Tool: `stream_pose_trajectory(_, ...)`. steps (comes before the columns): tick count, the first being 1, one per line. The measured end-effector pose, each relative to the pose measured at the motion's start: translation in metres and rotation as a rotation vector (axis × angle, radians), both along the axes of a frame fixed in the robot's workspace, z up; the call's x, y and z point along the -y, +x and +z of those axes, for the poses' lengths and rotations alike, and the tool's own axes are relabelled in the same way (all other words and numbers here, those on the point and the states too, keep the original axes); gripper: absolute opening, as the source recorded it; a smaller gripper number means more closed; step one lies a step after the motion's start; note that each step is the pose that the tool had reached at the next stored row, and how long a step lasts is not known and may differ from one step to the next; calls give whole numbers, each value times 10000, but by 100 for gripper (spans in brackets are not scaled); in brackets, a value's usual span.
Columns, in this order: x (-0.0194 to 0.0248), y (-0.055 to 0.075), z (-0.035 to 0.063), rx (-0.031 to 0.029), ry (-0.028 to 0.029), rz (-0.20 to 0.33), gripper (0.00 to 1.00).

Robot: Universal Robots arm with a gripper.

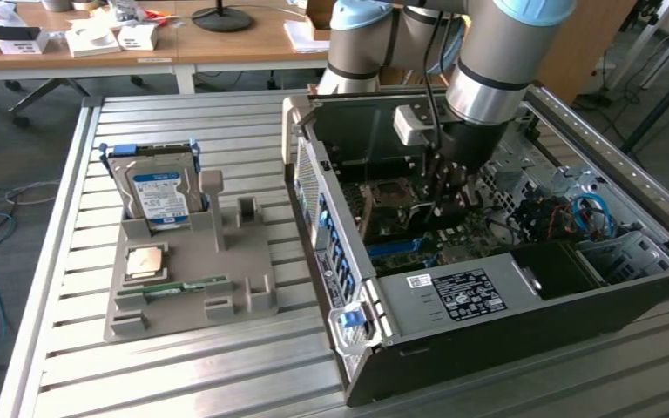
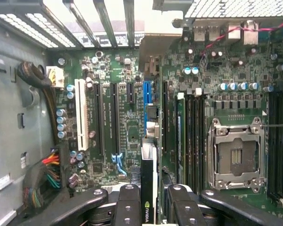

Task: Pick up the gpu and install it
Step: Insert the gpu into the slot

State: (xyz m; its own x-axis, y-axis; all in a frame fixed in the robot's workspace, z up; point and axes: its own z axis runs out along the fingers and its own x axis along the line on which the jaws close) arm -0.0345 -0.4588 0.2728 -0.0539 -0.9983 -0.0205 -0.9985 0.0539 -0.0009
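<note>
"Where is the gpu sitting right now?"

"The gripper is clamping it. Its fingers are pressing on either side of the gpu, which is showing edge-on between them with a small green logo. In the exterior view, right of centre in the frame, the arm is reaching down into the open computer case. The card is hanging over the motherboard, roughly in line with the blue slot. I can't tell whether it's touching the slot yet."

"So what are you worrying about?"

"Mostly alignment. If the card is sitting a little skewed in that grip, I'm guessing its edge will be landing beside the slot and scraping the small parts crowding around it. The metal bracket could also be catching on the bars at the back of the case and tipping the card."

"And the grip itself?"

"It's pinching a thin board by its edge, so a hard push could be making it slide or twist between the fingers. Pressing while misaligned would be flexing the motherboard too. The wire bundle looks well apart, so I'm not fretting over that."
</note>
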Motion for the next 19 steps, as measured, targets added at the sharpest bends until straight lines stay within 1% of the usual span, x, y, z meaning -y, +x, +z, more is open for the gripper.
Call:
stream_pose_trajectory(6, 0, -83, -1, -1, -7, -1, 27)
stream_pose_trajectory(13, 15, -88, -1, -1, -10, -1, 27)
stream_pose_trajectory(19, 16, -107, -1, 0, -9, 0, 27)
